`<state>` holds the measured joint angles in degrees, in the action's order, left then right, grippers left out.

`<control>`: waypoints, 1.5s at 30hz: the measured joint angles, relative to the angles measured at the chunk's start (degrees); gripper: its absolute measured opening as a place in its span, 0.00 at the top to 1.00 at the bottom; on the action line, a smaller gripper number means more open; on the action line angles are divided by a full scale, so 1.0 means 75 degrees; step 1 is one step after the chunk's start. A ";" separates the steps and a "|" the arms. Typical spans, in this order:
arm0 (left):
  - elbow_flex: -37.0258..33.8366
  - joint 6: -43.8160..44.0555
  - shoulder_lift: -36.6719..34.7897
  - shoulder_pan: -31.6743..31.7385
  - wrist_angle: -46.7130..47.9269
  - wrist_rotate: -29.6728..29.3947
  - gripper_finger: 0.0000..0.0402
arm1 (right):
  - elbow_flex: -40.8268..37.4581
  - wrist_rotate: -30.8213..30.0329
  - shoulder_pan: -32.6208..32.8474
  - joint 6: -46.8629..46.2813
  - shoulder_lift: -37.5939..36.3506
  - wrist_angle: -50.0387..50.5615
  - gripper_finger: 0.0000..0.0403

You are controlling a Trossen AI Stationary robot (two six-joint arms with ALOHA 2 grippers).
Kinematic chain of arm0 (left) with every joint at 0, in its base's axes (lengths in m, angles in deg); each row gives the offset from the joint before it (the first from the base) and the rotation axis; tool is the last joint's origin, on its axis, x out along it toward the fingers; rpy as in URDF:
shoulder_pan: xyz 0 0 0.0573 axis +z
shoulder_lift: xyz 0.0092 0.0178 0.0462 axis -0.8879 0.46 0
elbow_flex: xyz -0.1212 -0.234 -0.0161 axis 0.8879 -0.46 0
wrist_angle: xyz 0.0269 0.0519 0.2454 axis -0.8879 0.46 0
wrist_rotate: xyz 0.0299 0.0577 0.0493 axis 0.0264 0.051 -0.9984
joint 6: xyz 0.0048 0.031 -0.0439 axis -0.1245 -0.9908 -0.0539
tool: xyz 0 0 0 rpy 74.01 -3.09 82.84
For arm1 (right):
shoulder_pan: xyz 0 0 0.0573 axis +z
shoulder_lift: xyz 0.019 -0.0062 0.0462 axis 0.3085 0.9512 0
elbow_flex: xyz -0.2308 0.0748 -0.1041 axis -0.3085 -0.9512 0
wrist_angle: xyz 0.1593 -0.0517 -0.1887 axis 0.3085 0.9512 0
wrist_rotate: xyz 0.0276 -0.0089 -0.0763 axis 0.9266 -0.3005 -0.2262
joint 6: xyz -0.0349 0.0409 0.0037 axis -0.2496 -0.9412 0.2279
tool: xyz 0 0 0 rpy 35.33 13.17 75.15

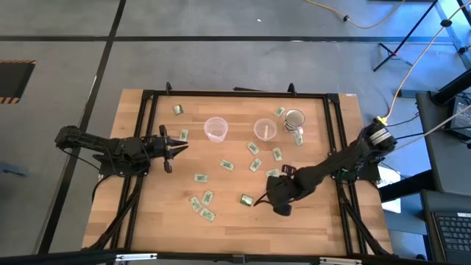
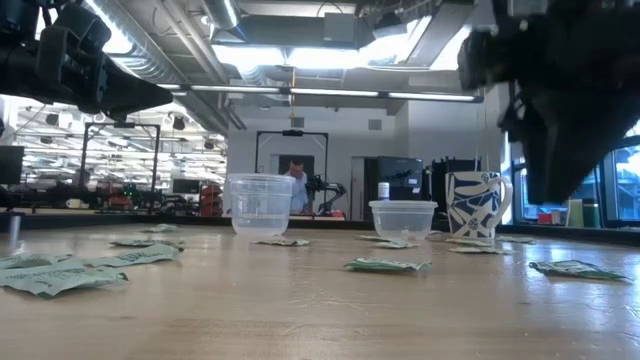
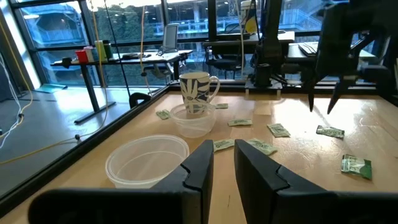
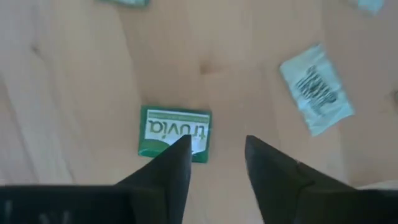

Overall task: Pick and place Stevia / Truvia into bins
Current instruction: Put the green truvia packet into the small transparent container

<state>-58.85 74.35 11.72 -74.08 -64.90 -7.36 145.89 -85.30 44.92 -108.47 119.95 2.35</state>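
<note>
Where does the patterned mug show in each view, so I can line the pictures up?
High view: patterned mug near the table's upper edge in the picture, right of centre.
Low view: right of centre, at the back.
Left wrist view: upper middle of the picture.
Right wrist view: not in it.
Shared landmark: the clear cup right beside the mug, also in the low and left wrist views.
</note>
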 joint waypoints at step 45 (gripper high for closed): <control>0.0000 0.0000 0.0000 -0.0003 0.0000 0.0000 0.85 | 0.0006 0.0939 -0.0007 -0.0214 0.1121 -0.0251 0.73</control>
<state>-58.85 74.35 11.72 -74.09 -64.90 -7.36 145.94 -78.26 44.86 -110.08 128.36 0.47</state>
